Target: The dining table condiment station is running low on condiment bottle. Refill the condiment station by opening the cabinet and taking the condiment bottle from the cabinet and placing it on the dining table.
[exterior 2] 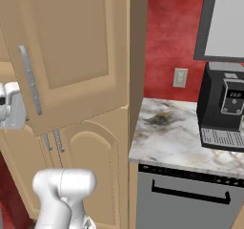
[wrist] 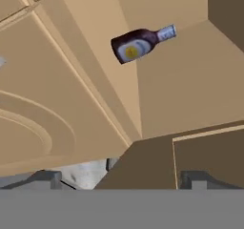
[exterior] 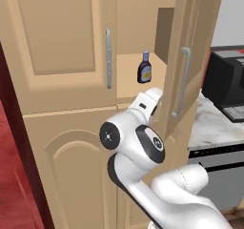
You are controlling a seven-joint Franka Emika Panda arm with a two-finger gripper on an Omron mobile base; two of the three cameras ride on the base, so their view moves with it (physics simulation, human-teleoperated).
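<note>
Now, cabinet [exterior: 71, 128]: tall, tan; upper right door [exterior: 190, 56] swung open, left door shut
Counter [exterior 2: 176, 128]: marble, beside the cabinet, with a black coffee machine [exterior 2: 226, 109]
Condiment bottle [exterior: 144, 67]: upright on the open shelf, near its front edge, untouched
Gripper [wrist: 119, 178]: jaws spread wide, empty, slightly above shelf level and well short of the bottle
Risk: reach may clip the shelf lip or the open door; a skewed approach could topple the narrow bottle

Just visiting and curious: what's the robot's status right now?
Gripper open, holding nothing. Condiment bottle upright on the cabinet shelf, right door swung open. Nothing between hand and bottle.
</note>
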